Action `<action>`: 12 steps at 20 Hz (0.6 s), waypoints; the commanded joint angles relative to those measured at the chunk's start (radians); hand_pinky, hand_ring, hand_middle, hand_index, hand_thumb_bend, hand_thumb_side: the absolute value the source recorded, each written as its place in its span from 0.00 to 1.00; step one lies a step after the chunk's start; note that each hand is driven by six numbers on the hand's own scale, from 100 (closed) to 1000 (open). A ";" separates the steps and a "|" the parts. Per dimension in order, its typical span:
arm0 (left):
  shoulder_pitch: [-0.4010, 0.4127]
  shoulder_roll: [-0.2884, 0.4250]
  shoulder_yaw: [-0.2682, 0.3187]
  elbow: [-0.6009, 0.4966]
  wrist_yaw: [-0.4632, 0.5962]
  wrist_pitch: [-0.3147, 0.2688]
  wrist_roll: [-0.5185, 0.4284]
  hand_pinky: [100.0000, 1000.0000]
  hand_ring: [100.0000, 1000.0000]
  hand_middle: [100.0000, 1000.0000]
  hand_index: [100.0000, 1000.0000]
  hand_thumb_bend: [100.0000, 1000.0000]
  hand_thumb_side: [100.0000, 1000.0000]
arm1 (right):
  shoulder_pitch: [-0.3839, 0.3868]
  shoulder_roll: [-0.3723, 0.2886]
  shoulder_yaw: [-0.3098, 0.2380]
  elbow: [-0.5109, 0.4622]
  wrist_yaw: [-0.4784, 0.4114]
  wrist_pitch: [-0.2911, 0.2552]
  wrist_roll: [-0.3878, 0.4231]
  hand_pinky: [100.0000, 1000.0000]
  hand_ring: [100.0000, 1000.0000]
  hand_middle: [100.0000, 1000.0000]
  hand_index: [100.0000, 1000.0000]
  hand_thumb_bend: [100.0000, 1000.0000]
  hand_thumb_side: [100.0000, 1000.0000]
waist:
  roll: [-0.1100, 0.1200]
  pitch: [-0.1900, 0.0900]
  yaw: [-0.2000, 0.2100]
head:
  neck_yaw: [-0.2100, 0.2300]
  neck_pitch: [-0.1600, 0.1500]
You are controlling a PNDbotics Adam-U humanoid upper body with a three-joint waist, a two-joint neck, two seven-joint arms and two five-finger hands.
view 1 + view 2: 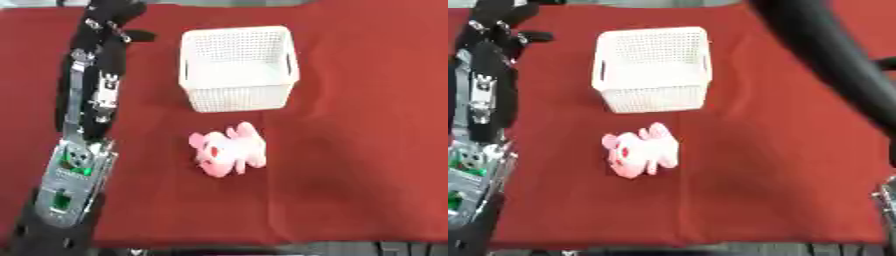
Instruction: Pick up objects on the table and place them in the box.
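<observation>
The small pink plush toy (227, 149) is lying on the red tablecloth (350, 150), just in front of the white perforated plastic basket (236, 67) but not touching it. The left hand (109, 22) is up at the far left of the cloth, well away from both, holding nothing, though I can't tell whether its fingers are spread or curled. A black cable-like thing (833, 60) crosses the upper right corner in the right eye view, the right hand out of sight.
</observation>
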 commanded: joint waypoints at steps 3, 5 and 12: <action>-0.014 0.005 0.003 -0.019 -0.009 0.002 0.005 0.62 0.84 0.93 0.86 0.00 0.78 | -0.008 -0.007 -0.004 -0.019 0.000 0.001 0.003 0.59 0.77 0.80 0.84 0.00 0.70 | 0.000 -0.009 0.002 | -0.003 0.000; -0.013 0.005 0.003 -0.019 -0.010 0.003 0.006 0.62 0.84 0.93 0.86 0.00 0.78 | -0.007 -0.006 -0.004 -0.019 0.000 0.001 0.003 0.59 0.77 0.80 0.84 0.00 0.70 | 0.000 -0.010 0.002 | -0.003 0.000; -0.008 0.004 0.001 -0.019 -0.013 0.006 0.005 0.62 0.83 0.93 0.86 0.00 0.78 | 0.001 -0.005 -0.003 -0.019 -0.003 0.004 0.005 0.59 0.78 0.80 0.84 0.00 0.70 | -0.002 -0.022 0.004 | -0.001 0.000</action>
